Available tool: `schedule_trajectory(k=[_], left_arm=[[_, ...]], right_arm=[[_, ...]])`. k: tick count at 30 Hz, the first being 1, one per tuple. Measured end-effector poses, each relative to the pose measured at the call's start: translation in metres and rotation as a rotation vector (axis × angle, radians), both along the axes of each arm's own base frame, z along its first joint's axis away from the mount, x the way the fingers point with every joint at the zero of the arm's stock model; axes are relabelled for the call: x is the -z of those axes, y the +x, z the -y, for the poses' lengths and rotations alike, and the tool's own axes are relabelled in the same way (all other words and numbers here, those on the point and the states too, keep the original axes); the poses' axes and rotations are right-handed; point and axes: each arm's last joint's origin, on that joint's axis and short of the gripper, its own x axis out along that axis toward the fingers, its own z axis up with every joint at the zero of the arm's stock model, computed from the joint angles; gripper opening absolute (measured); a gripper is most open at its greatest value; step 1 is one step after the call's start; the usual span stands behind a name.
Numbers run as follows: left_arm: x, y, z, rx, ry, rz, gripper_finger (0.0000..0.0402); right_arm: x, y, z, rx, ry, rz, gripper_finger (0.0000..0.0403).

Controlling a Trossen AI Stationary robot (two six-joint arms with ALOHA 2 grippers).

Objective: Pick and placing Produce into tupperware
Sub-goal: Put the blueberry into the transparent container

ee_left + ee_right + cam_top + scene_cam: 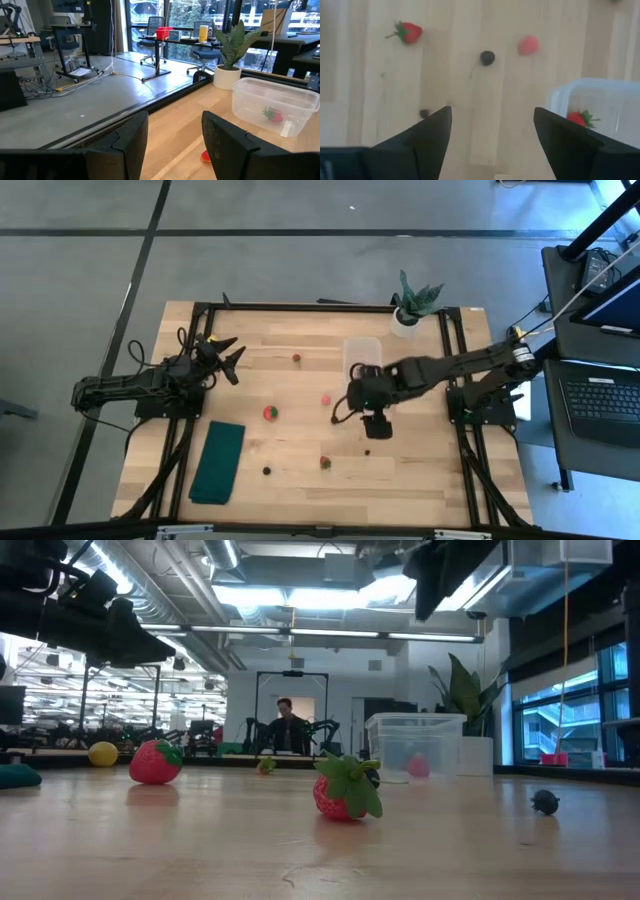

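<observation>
One strawberry (pixel 577 119) is in the tub (pixel 600 107) (tub sits by the plant pot (pixel 405 321)). My right gripper (pixel 492 127) hangs open, empty, beside it. Approx. eight fruits left on the table (pixel 300 480).

pale wooden table top (pixel 300 470) with visible grain and a soft sheen, clear translucent plastic tub (pixel 272 102) looking smooth and glossy, dark green folded cloth (pixel 219 462) matt, matt black plastic gripper fingers (pixel 427 132), glossy-ish red strawberry piece (pixel 343 792)
</observation>
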Motion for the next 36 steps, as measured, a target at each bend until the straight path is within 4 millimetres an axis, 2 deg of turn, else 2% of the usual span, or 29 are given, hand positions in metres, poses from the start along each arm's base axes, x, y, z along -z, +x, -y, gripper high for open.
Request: schedule_trajectory(k=[8,14,17,29,36], left_arm=[[0.000,0.000,0.000,0.000,-0.003,0.003,0.0179],[0.000,0.000,0.000,0.007,-0.005,0.004,0.0179],[0.000,0.000,0.000,0.017,-0.006,0.004,0.0179],[0.000,0.000,0.000,0.023,0.053,-0.054,0.0179],[0.000,0.000,0.000,0.023,0.050,-0.051,0.0179]], right_arm=[[0.044,0.015,-0.039,-0.028,-0.019,-0.144,0.0261],[0.069,0.011,-0.080,-0.171,-0.047,-0.203,0.0230],[0.076,0.009,-0.092,-0.191,-0.061,-0.218,0.0222],[0.099,0.014,-0.102,-0.184,-0.100,-0.247,0.0218],[0.136,-0.005,-0.099,-0.172,-0.091,-0.316,0.0218]])
